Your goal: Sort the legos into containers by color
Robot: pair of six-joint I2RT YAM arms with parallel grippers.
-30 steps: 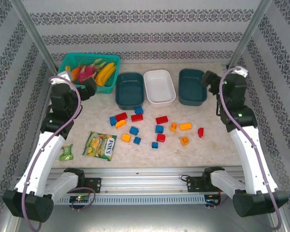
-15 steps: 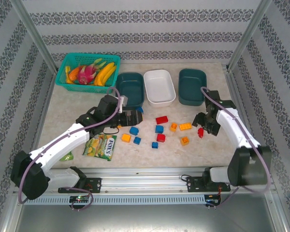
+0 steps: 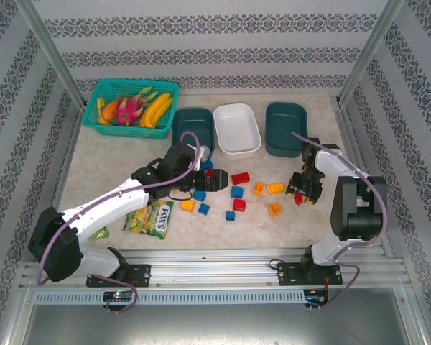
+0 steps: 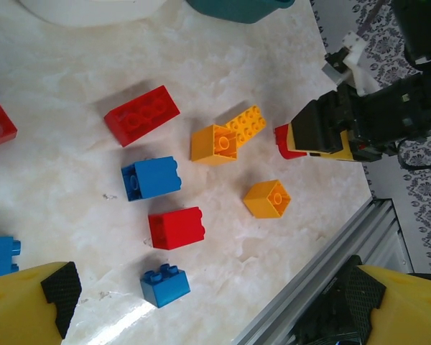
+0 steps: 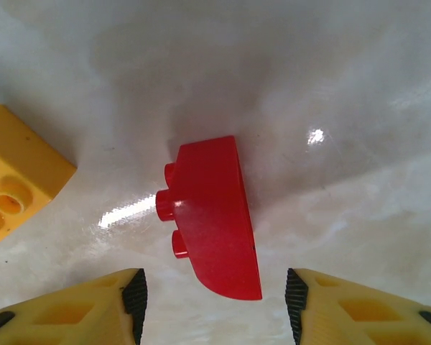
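Red, blue and orange-yellow legos (image 3: 240, 178) lie scattered on the middle of the table. Behind them stand the containers: a teal tub (image 3: 190, 131), a white tub (image 3: 237, 129) and another teal tub (image 3: 286, 128). My right gripper (image 5: 214, 302) is low over a curved red brick (image 5: 214, 215) lying on the table; its jaws stand on either side with a gap to each finger. A yellow brick (image 5: 18, 172) lies to the left. My left gripper (image 4: 208, 309) hovers open over the pile, above a small blue brick (image 4: 165, 285) and a red brick (image 4: 175, 227), holding nothing.
A green lattice basket (image 3: 100, 92) of toy fruit stands at the back left. A candy packet (image 3: 149, 215) lies near the front left, under my left arm. The metal rail (image 4: 309, 273) of the table's front edge runs close to the blue brick.
Both arms came down from raised poses toward the table. The left gripper reached right over the middle bricks. The right gripper dropped around the red brick and its jaws narrowed.
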